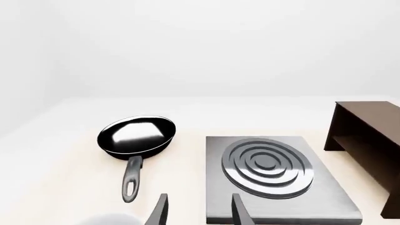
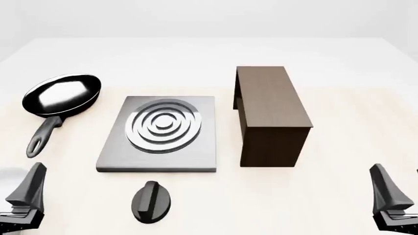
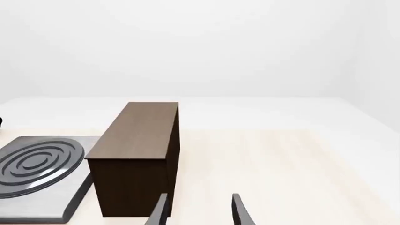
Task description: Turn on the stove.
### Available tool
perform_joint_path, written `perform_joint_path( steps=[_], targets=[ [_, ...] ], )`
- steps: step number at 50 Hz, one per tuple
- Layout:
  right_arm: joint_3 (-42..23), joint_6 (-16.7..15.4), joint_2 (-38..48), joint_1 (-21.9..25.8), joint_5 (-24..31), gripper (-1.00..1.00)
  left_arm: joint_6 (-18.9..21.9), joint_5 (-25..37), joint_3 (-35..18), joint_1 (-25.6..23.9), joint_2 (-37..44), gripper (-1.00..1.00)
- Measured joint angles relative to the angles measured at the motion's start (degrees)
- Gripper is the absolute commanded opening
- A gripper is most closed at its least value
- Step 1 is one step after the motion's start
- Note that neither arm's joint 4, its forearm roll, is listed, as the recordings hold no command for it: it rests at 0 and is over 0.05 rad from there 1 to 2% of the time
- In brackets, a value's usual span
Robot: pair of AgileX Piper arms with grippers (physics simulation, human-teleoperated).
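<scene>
The stove (image 2: 160, 134) is a flat brushed-steel slab with concentric burner rings, at the table's centre-left. Its black oval knob (image 2: 151, 201) lies apart on the table, just in front of the slab's near edge. My left gripper (image 1: 198, 213) is open and empty, low at the near left; one finger (image 2: 31, 186) shows in the front view, left of the knob. The stove (image 1: 267, 164) lies ahead of it. My right gripper (image 3: 198, 213) is open and empty at the near right, with one finger (image 2: 385, 193) in the front view. The knob is out of both wrist views.
A black frying pan (image 2: 62, 95) sits left of the stove, handle pointing toward me. A tall dark-brown wooden box (image 2: 269, 115) stands right of the stove, between it and my right gripper; it also shows in the right wrist view (image 3: 137, 159).
</scene>
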Motion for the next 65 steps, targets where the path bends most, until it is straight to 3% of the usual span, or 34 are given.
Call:
perform_joint_path(
  steps=[17, 28, 45, 65],
  targets=[
    [-0.01, 0.01, 0.00, -0.01, 0.00, 1.00, 0.82, 8.31, -10.27, -3.25, 0.85, 1.00],
    [-0.01, 0.02, -0.01, -0.01, -0.01, 1.00, -0.76, 13.77, -19.00, -5.77, 6.40, 1.00],
    [-0.01, 0.01, -0.01, 0.00, -0.01, 1.00, 1.42, 23.40, -29.72, -11.85, 16.51, 1.00],
    [-0.01, 0.00, -0.02, 0.00, -0.01, 1.00, -2.41, 27.70, -34.82, -15.65, 27.31, 1.00]
  ],
)
